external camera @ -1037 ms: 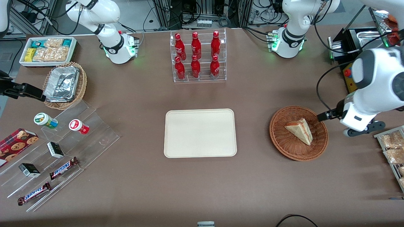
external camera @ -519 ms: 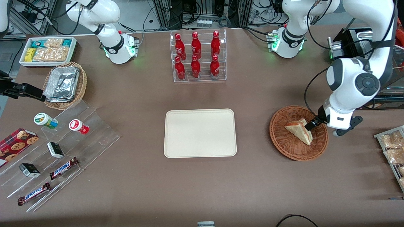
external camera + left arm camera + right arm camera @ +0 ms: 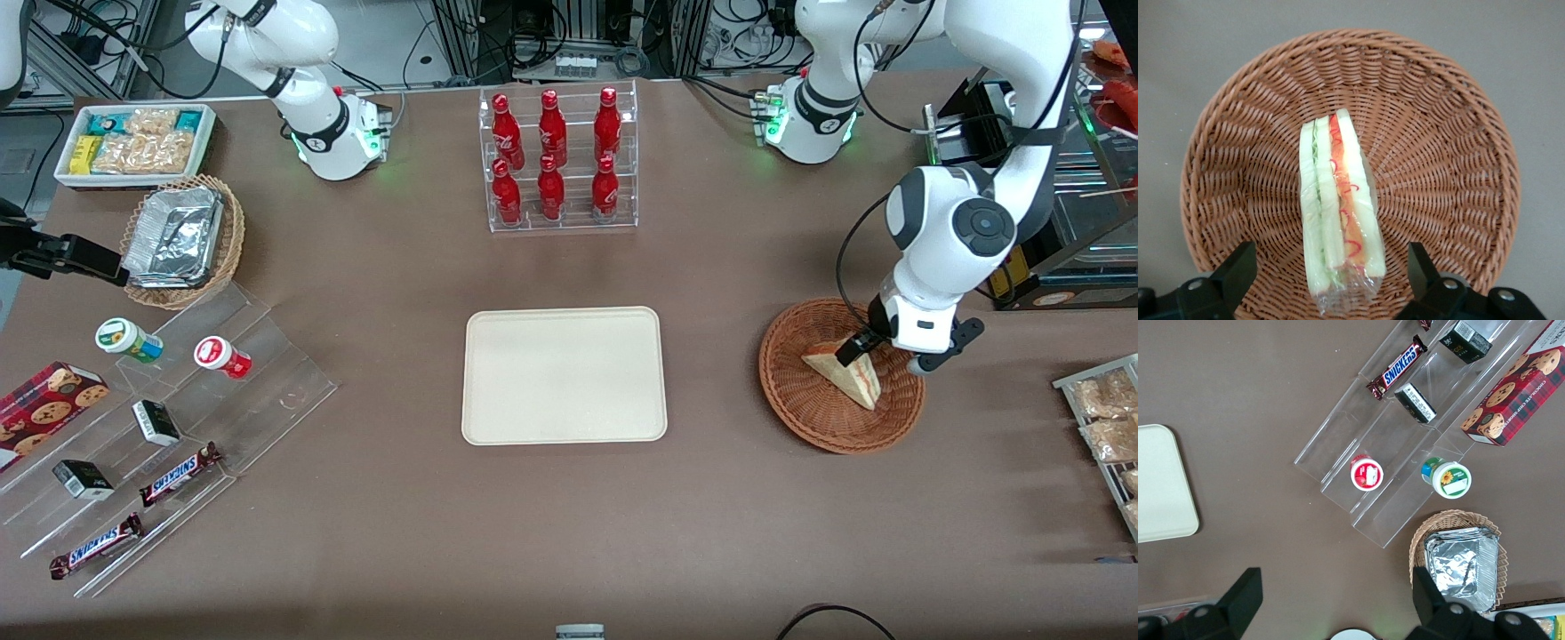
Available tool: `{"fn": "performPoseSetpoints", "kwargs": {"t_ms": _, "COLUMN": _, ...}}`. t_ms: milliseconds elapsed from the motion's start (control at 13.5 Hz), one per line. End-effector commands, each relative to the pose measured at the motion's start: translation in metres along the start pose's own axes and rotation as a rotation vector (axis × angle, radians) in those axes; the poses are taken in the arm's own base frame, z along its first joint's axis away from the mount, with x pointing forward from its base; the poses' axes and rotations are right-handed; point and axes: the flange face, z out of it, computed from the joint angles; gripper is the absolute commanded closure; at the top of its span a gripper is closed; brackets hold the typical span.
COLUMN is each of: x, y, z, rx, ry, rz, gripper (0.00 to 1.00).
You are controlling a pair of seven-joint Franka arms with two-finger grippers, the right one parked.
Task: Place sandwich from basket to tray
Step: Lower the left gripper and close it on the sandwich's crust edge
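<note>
The sandwich (image 3: 852, 378), a plastic-wrapped pale wedge with red and green filling, lies in the reddish-brown wicker basket (image 3: 800, 409) toward the working arm's end of the table. My left gripper (image 3: 880, 356) hangs over the basket, just above the sandwich's wide end. In the left wrist view the gripper (image 3: 1331, 280) is open. Its two black fingers stand on either side of the sandwich (image 3: 1338, 213) without touching it, over the basket (image 3: 1445, 167). The cream tray (image 3: 564, 375) lies bare at the table's middle, beside the basket.
A clear rack of red bottles (image 3: 557, 160) stands farther from the front camera than the tray. A wire rack of snack packets (image 3: 1107, 427) sits at the working arm's end. A clear stepped shelf (image 3: 267, 391), a light wicker basket (image 3: 229, 250) and a white bin (image 3: 135, 142) are at the parked arm's end.
My left arm has swung in from the working arm's end of the table. The gripper has moved from beside the basket to over the sandwich. The sandwich has not moved.
</note>
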Motion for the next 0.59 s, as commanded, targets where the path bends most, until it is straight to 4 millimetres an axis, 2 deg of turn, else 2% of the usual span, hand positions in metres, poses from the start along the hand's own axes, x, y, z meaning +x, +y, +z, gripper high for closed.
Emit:
{"fn": "performPoseSetpoints", "kwargs": {"t_ms": 0, "x": -0.006, "y": -0.002, "z": 0.019, "rx": -0.022, "ry": 0.017, "rz": -0.022, "gripper": 0.01}}
{"fn": "performPoseSetpoints", "kwargs": {"t_ms": 74, "x": -0.006, "y": -0.003, "z": 0.025, "rx": -0.023, "ry": 0.018, "rz": -0.04, "gripper": 0.01}}
{"fn": "performPoseSetpoints", "kwargs": {"t_ms": 148, "x": -0.007, "y": -0.003, "z": 0.032, "rx": -0.026, "ry": 0.021, "rz": -0.051, "gripper": 0.05}}
{"fn": "performPoseSetpoints", "kwargs": {"t_ms": 222, "x": -0.011, "y": -0.002, "z": 0.037, "rx": -0.03, "ry": 0.023, "rz": -0.067, "gripper": 0.26}}
{"fn": "performPoseSetpoints", "kwargs": {"t_ms": 296, "x": -0.014, "y": 0.002, "z": 0.039, "rx": -0.032, "ry": 0.024, "rz": -0.081, "gripper": 0.57}}
{"fn": "performPoseSetpoints", "kwargs": {"t_ms": 370, "x": -0.014, "y": 0.002, "z": 0.041, "rx": -0.03, "ry": 0.021, "rz": -0.089, "gripper": 0.98}}
{"fn": "performPoseSetpoints", "kwargs": {"t_ms": 519, "x": -0.013, "y": 0.004, "z": 0.032, "rx": -0.038, "ry": 0.029, "rz": -0.091, "gripper": 1.0}}
